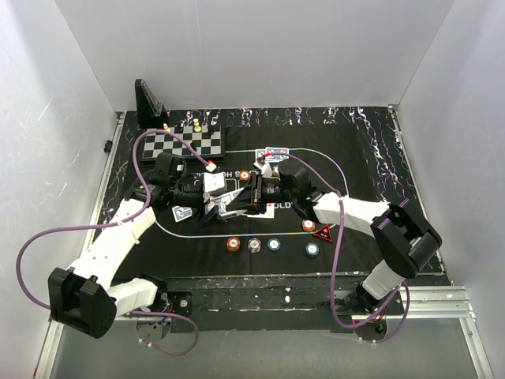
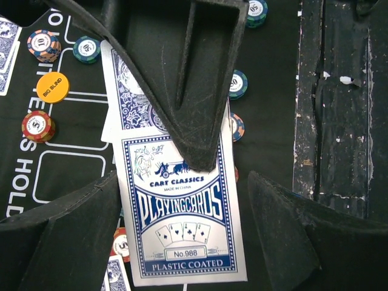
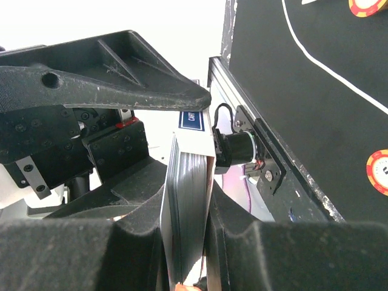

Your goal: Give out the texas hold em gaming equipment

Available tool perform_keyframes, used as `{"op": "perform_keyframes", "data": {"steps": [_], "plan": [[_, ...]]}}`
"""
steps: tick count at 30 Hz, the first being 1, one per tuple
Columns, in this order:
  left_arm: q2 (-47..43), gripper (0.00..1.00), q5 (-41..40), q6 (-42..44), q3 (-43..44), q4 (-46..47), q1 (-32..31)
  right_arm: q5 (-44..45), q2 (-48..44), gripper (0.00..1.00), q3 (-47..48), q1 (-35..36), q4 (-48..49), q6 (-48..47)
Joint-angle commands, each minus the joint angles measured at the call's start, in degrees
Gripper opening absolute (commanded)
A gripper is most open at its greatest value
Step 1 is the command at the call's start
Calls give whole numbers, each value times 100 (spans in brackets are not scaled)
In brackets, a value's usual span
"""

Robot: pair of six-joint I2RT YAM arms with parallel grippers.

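A blue-and-white playing card box hangs over the middle of the black mat, where both grippers meet. My right gripper is shut on the box, pads pressed on its two broad faces, card edges showing inside. My left gripper is open around the same box, its fingers standing just off the side edges. In the left wrist view a right finger lies across the box. Chips lie below: orange, white-pink, teal. A yellow disc lies on the mat.
A chessboard with pieces stands at the back left. Loose cards lie behind the grippers, another card to their left. A red triangular marker and a teal chip lie front right. The table's metal front edge runs below.
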Motion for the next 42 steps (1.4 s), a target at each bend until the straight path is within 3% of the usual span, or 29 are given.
{"op": "perform_keyframes", "data": {"steps": [1,9,13,16,20,23,27,31,42], "plan": [[-43,81,-23,179,147,-140,-148,76,-10,19,397,99,60,-146],[19,76,-67,205,147,-140,-236,163,-27,20,511,135,-212,-312],[-51,61,-102,240,94,-157,-227,146,-62,23,441,135,-247,-304],[-69,49,-111,188,59,-148,-227,146,-89,31,423,135,-265,-321],[-87,42,-67,21,68,-157,-227,137,-168,46,415,100,-440,-400],[-148,41,-76,3,24,-148,-227,163,-361,55,310,-40,-703,-549],[-201,40,-41,-41,-20,-122,-236,260,-730,58,195,-295,-1169,-856],[-201,40,-14,-41,-11,-104,-236,313,-792,58,370,-357,-1749,-1147],[-175,40,-49,-94,33,-96,-236,286,-686,51,617,-296,-2119,-1340]]}}
